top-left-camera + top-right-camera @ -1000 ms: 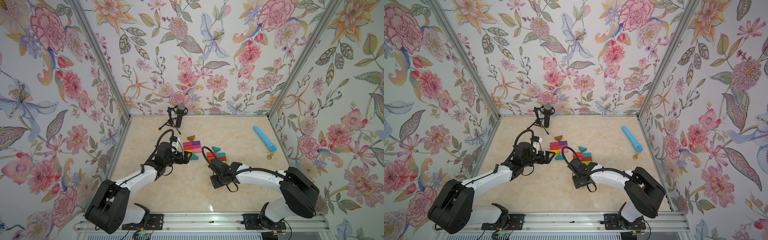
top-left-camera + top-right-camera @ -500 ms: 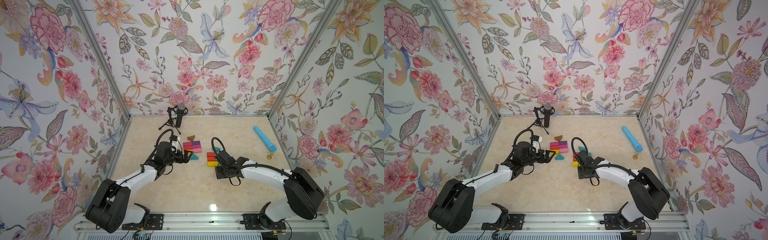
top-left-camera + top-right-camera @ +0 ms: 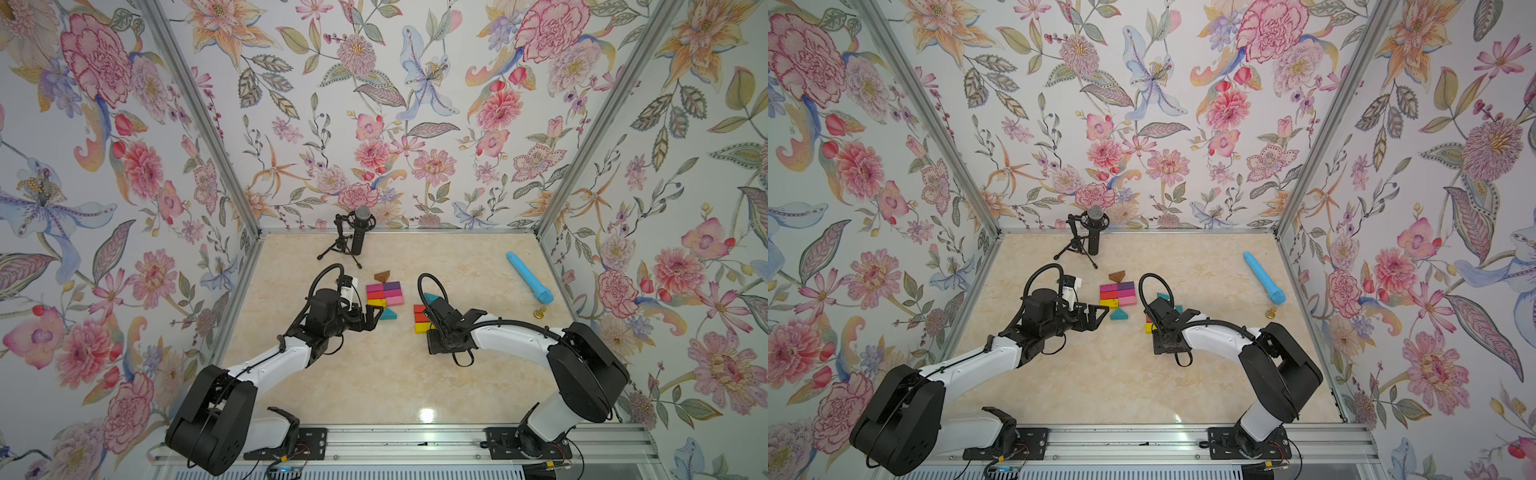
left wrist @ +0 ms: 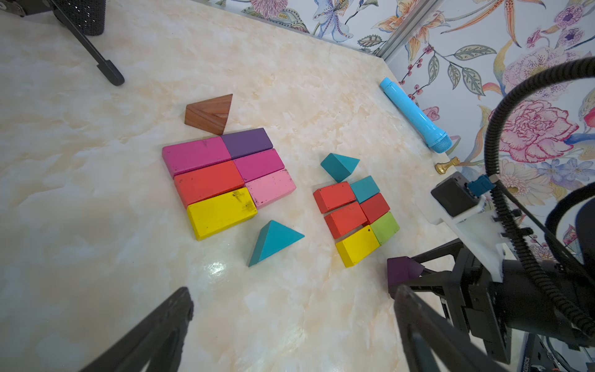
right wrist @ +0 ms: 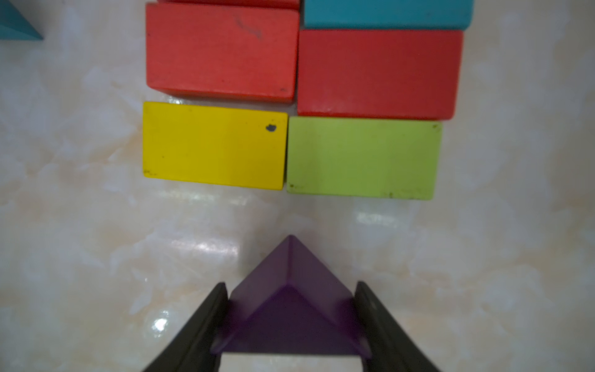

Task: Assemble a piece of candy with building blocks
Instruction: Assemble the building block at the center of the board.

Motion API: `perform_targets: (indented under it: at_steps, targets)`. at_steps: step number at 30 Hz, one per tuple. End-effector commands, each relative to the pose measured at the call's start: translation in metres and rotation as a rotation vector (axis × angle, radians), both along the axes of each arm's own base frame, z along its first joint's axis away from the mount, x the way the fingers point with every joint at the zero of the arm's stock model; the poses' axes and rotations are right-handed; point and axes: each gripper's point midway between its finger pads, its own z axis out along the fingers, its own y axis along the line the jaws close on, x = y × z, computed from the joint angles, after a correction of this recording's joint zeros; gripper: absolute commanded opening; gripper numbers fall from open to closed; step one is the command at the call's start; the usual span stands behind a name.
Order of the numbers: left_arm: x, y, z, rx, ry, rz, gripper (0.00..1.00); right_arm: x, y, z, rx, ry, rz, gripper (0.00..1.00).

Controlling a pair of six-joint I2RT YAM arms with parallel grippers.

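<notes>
Six long building blocks (image 3: 384, 294) in magenta, purple, red, pink and yellow lie packed as a rectangle. A brown triangle (image 4: 211, 114) lies behind it and a teal triangle (image 4: 273, 240) in front. To the right sit red (image 5: 222, 51), teal, yellow (image 5: 214, 145) and green (image 5: 363, 157) bricks, with another teal triangle (image 4: 338, 166) behind. My right gripper (image 5: 290, 285) is shut on a purple triangle (image 4: 402, 270), low over the table just in front of the yellow and green bricks, apex toward them. My left gripper (image 4: 293, 294) is open and empty near the teal triangle.
A black microphone on a tripod (image 3: 357, 232) stands at the back of the table. A long light-blue stick (image 3: 528, 276) lies at the right by the wall, with a small brass piece (image 3: 540, 312) near it. Flowered walls close in three sides.
The right wrist has turned a little and edged closer to the near side of the right-hand bricks, still holding the purple triangle, and is still moving. The left arm has not moved.
</notes>
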Motion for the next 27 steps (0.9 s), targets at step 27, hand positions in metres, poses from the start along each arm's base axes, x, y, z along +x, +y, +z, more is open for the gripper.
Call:
perform_targets:
  at_steps: [27]
  targets:
    - [-0.001,0.009,0.017,-0.007,-0.073,0.023,0.99,0.002,0.006,-0.010,-0.033,0.020,-0.017,0.68]
